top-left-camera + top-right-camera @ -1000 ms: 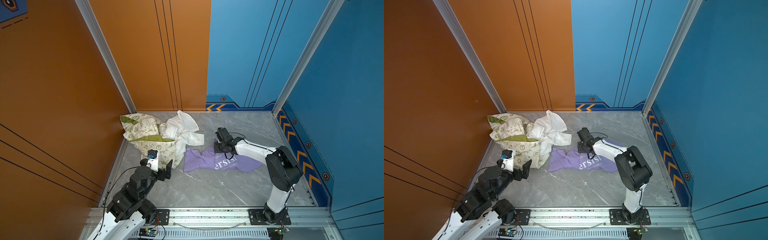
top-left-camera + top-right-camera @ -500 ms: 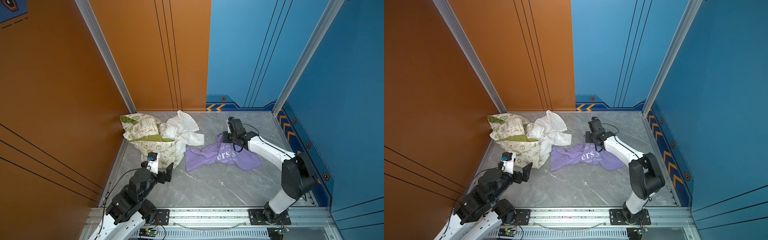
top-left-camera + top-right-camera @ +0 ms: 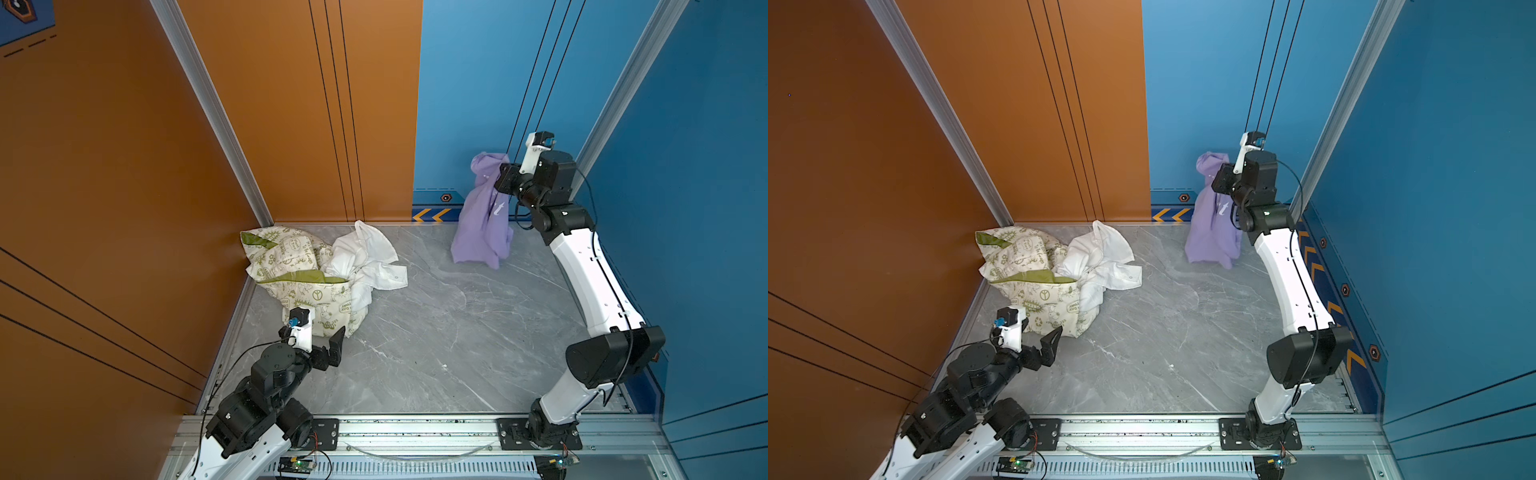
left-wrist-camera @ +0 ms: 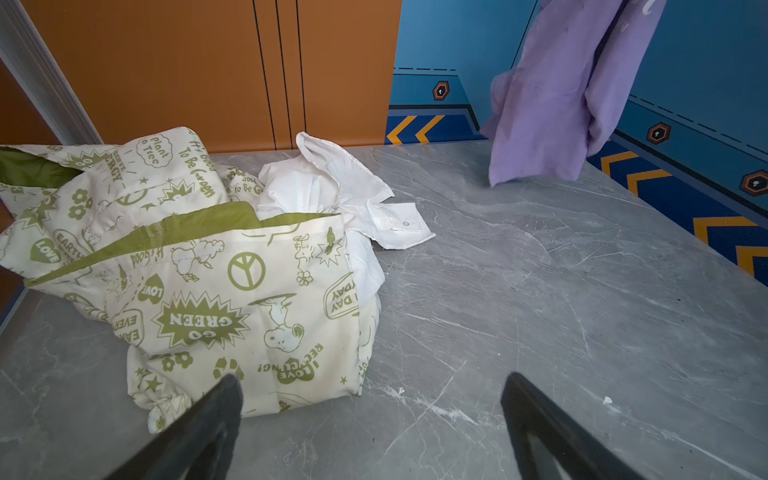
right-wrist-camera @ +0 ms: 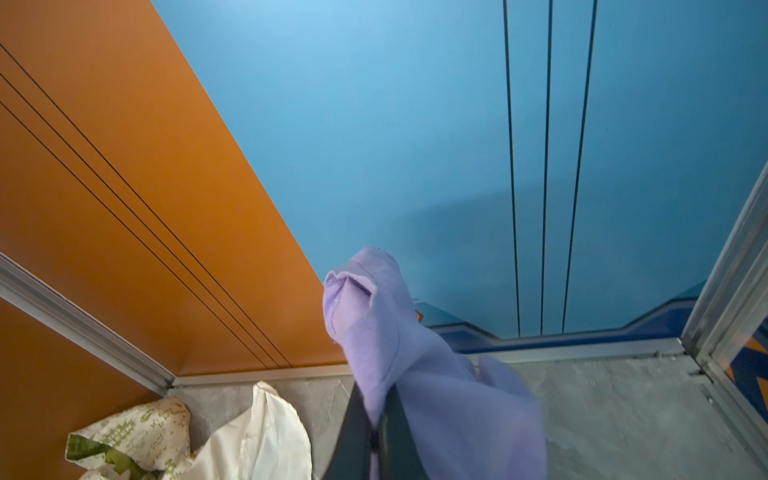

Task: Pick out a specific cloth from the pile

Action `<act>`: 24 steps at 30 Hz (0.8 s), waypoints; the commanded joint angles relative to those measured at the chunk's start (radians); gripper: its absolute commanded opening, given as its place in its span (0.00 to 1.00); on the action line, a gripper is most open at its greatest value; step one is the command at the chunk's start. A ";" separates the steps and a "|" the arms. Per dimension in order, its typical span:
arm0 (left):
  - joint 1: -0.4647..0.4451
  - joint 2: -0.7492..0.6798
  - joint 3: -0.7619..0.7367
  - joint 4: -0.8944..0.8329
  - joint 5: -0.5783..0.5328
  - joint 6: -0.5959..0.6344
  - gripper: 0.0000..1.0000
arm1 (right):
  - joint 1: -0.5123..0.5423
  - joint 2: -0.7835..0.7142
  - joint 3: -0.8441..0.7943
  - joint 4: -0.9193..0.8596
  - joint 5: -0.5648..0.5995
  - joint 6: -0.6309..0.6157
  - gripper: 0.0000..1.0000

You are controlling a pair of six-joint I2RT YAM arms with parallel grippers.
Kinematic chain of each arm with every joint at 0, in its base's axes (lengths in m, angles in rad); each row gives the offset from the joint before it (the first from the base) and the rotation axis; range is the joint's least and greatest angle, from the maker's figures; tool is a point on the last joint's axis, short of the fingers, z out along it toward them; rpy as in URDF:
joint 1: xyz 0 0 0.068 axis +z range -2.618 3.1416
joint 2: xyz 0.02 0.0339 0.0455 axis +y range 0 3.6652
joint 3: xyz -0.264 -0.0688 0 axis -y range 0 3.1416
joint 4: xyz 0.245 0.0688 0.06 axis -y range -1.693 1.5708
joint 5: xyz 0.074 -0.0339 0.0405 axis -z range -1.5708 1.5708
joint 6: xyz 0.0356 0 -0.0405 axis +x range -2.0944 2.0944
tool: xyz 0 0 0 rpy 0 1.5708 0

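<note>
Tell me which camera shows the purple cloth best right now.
Both top views: the whole purple cloth shows, hanging from the shut right gripper, apart from the pile. The left wrist view crops its top; the right wrist view shows only the pinched bunch.

A grey marbled tabletop (image 3: 436,332) is lying between an orange wall (image 3: 270,104) and a blue wall (image 3: 465,83), which are meeting at the back. Yellow chevrons (image 3: 432,215) are running along the blue wall's foot. A metal rail (image 3: 415,432) is spanning the near edge, and a small board (image 3: 297,462) below it is showing a green light. A white speck (image 4: 607,400) is lying on the tabletop.
</note>
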 commanded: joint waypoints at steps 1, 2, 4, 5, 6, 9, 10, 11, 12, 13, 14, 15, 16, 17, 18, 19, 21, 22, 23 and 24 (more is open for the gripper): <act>-0.008 0.002 -0.001 -0.012 -0.017 -0.004 0.98 | -0.009 -0.005 0.012 0.037 -0.055 -0.034 0.00; -0.009 -0.001 -0.001 -0.013 -0.019 -0.004 0.98 | -0.012 -0.008 -0.002 0.037 -0.057 -0.039 0.00; -0.009 -0.002 -0.001 -0.014 -0.021 -0.003 0.98 | -0.022 -0.017 -0.049 0.037 -0.063 -0.045 0.00; -0.011 -0.004 -0.001 -0.014 -0.022 -0.003 0.98 | -0.027 -0.022 -0.085 0.038 -0.063 -0.050 0.00; -0.011 -0.005 -0.001 -0.014 -0.023 -0.003 0.98 | -0.034 -0.027 -0.125 0.039 -0.061 -0.058 0.00; -0.013 -0.002 -0.003 -0.014 -0.021 -0.003 0.98 | -0.063 -0.028 -0.262 0.039 -0.049 -0.069 0.00; -0.014 -0.003 -0.002 -0.014 -0.021 -0.003 0.98 | -0.075 -0.027 -0.303 0.039 -0.046 -0.067 0.00; -0.015 -0.001 -0.002 -0.014 -0.021 -0.003 0.98 | -0.089 -0.026 -0.357 0.038 -0.046 -0.058 0.00; -0.016 0.000 -0.002 -0.014 -0.019 -0.003 0.98 | -0.105 -0.024 -0.410 0.035 -0.047 -0.043 0.01; -0.017 0.002 -0.002 -0.014 -0.019 -0.003 0.98 | -0.123 -0.022 -0.460 0.029 -0.049 -0.023 0.01; -0.018 0.004 -0.003 -0.013 -0.018 -0.003 0.98 | -0.140 -0.020 -0.511 0.020 -0.056 -0.003 0.02; -0.019 0.004 -0.001 -0.014 -0.018 -0.002 0.98 | -0.155 -0.018 -0.558 0.010 -0.063 0.015 0.02; -0.020 0.006 -0.002 -0.014 -0.018 -0.001 0.98 | -0.167 -0.017 -0.597 0.004 -0.070 0.029 0.03; -0.020 0.006 -0.002 -0.014 -0.020 -0.001 0.98 | -0.180 -0.018 -0.643 0.000 -0.080 0.040 0.05; -0.020 0.005 -0.003 -0.014 -0.020 -0.001 0.98 | -0.190 -0.020 -0.684 -0.004 -0.085 0.042 0.05; -0.020 0.004 -0.001 -0.015 -0.023 -0.001 0.98 | -0.196 -0.022 -0.716 -0.010 -0.082 0.040 0.06; -0.022 0.003 -0.001 -0.016 -0.029 -0.001 0.98 | -0.208 -0.028 -0.777 -0.029 -0.051 0.036 0.09; -0.022 0.000 -0.001 -0.017 -0.030 -0.002 0.98 | -0.214 -0.030 -0.802 -0.032 -0.036 0.036 0.10; -0.022 -0.002 -0.001 -0.018 -0.035 -0.003 0.98 | -0.221 -0.031 -0.829 -0.032 -0.028 0.036 0.11; -0.022 -0.002 -0.001 -0.020 -0.038 -0.003 0.98 | -0.227 -0.031 -0.852 -0.033 -0.022 0.037 0.13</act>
